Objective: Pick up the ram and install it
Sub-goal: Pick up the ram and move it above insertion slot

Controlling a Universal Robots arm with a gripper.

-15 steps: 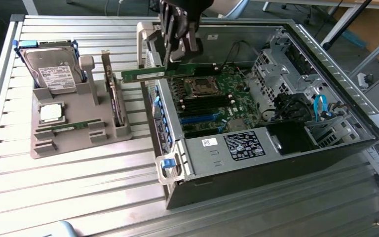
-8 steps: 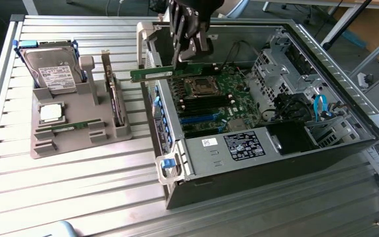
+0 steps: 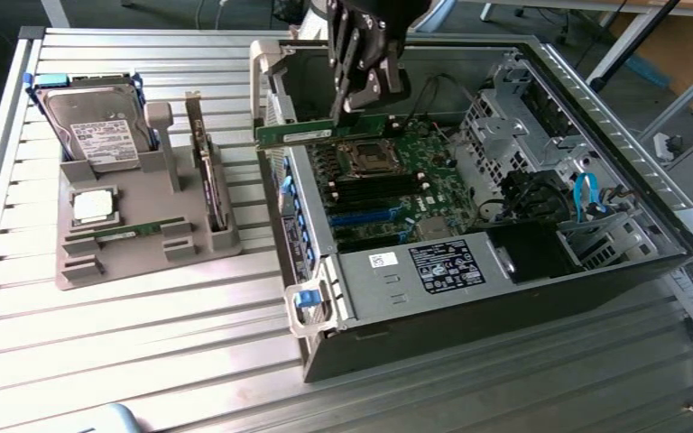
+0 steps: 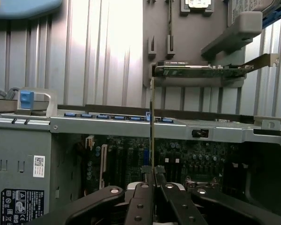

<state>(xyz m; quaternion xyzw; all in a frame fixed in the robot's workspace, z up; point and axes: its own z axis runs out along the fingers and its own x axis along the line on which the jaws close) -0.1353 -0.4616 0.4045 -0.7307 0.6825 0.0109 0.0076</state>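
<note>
Slatted metal bench, open PC case on exterior view's right: gripper clamped narrow on ram, held level over mobo, prob. lining up for seating.

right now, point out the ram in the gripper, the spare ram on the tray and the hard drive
held ram [image 3: 304,134]: exterior view, middle of its green board
spare ram [image 3: 130,231]: exterior view, middle of the stick
hard drive [image 3: 106,135]: exterior view, on its white label

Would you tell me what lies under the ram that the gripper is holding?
The motherboard in the open case, with its processor socket and dark slots. The gripper and ram cover the board right behind them.
</note>
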